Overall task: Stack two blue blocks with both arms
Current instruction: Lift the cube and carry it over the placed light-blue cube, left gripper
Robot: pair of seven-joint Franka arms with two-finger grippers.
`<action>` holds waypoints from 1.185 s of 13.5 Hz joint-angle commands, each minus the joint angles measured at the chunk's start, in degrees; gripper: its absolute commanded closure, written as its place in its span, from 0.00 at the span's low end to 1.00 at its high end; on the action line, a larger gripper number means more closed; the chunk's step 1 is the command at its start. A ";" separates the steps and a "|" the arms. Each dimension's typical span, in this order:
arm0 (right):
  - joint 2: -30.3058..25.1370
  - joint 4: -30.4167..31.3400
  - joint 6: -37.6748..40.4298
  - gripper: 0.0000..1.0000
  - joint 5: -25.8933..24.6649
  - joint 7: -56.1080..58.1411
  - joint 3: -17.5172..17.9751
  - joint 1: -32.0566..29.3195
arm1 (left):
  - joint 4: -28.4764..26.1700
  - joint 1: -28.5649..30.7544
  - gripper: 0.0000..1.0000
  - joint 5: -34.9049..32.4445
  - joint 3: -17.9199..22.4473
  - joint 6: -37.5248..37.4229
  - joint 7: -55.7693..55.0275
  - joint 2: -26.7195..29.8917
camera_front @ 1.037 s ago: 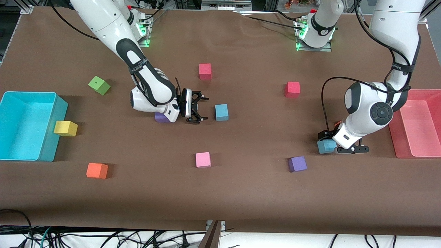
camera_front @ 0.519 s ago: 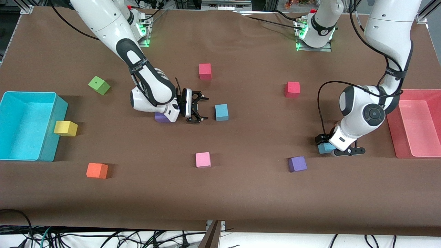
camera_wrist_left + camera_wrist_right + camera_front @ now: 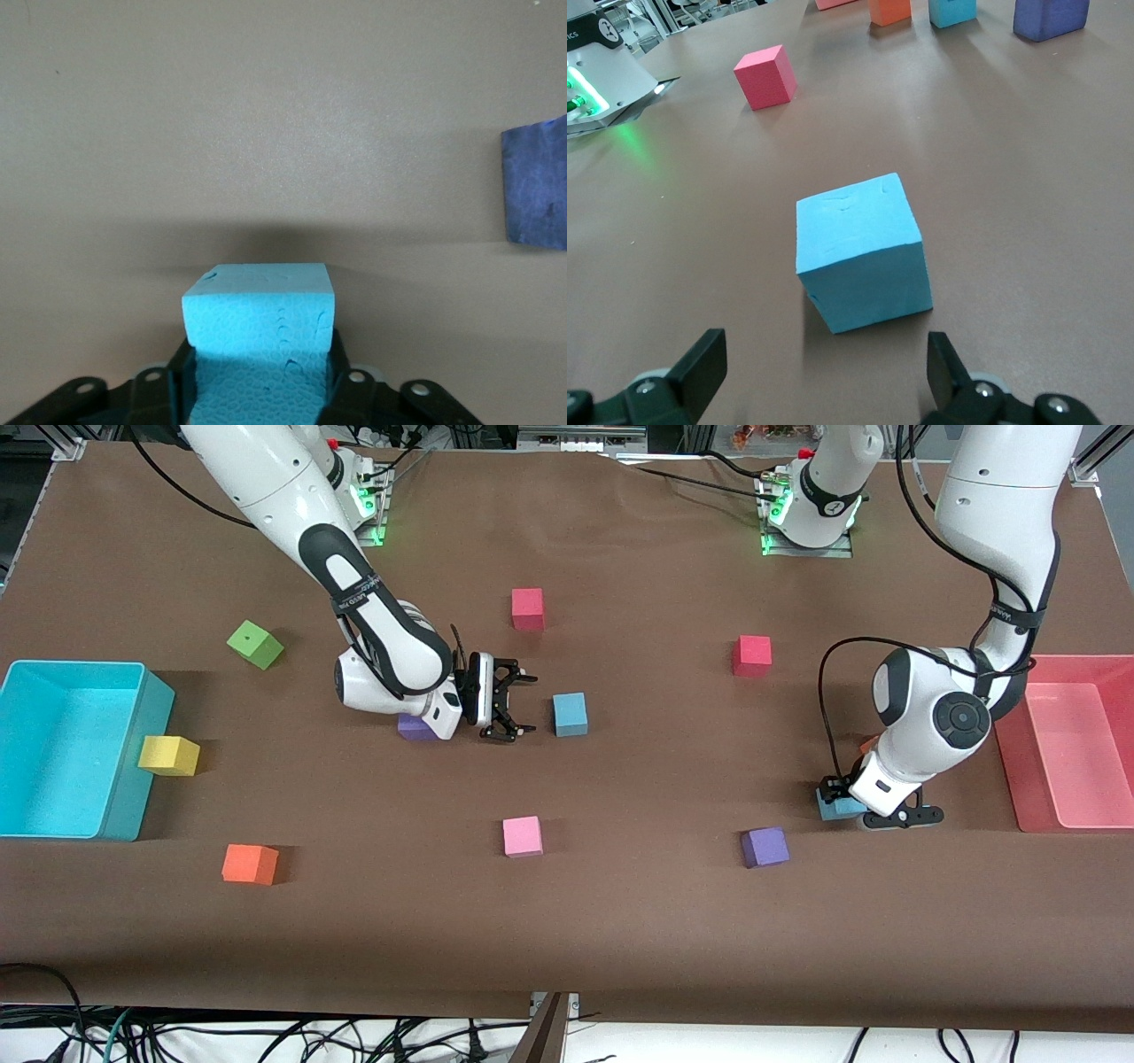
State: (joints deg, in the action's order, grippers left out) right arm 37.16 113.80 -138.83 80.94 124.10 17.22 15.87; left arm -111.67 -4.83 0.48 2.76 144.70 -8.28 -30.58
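Note:
One blue block (image 3: 570,714) sits on the brown table near its middle. My right gripper (image 3: 511,708) is open and low beside it, toward the right arm's end. In the right wrist view this block (image 3: 862,252) lies just ahead of the spread right gripper (image 3: 824,367), apart from both fingers. My left gripper (image 3: 843,803) is shut on the second blue block (image 3: 833,810), low at the table near the red bin. In the left wrist view that block (image 3: 259,305) fills the left gripper (image 3: 260,372).
A purple cube (image 3: 765,847) lies near the left gripper, nearer the front camera. Another purple cube (image 3: 413,729) is under the right wrist. Pink (image 3: 522,836), red (image 3: 752,655) and orange (image 3: 250,864) cubes are scattered. A red bin (image 3: 1017,797) and a turquoise bin (image 3: 152,691) stand at the ends.
The left arm has come down a little, with the blue block in its gripper. The right arm has not moved.

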 commanded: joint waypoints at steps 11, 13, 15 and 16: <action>-0.16 0.19 0.49 0.00 1.42 1.50 1.06 -1.10 | 3.21 -3.60 1.00 -0.13 -5.54 -26.72 4.42 17.38; -0.16 0.19 0.49 0.00 1.42 1.50 1.06 -1.10 | 5.14 -3.95 1.00 -0.04 -10.20 -29.99 -2.05 17.66; -0.16 0.19 0.49 0.00 1.42 1.50 1.06 -1.10 | 5.59 -4.39 1.00 2.23 -15.21 -30.00 -7.95 17.31; -0.16 0.19 0.49 0.00 1.42 1.41 1.06 -1.10 | 6.20 -6.31 1.00 3.29 -16.98 -30.00 -11.37 16.78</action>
State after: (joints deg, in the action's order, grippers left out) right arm 37.16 113.75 -138.82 80.99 124.11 17.24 15.85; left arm -107.32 -9.30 1.84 -11.78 115.91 -14.93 -12.56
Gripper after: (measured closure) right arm 0.000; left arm 0.489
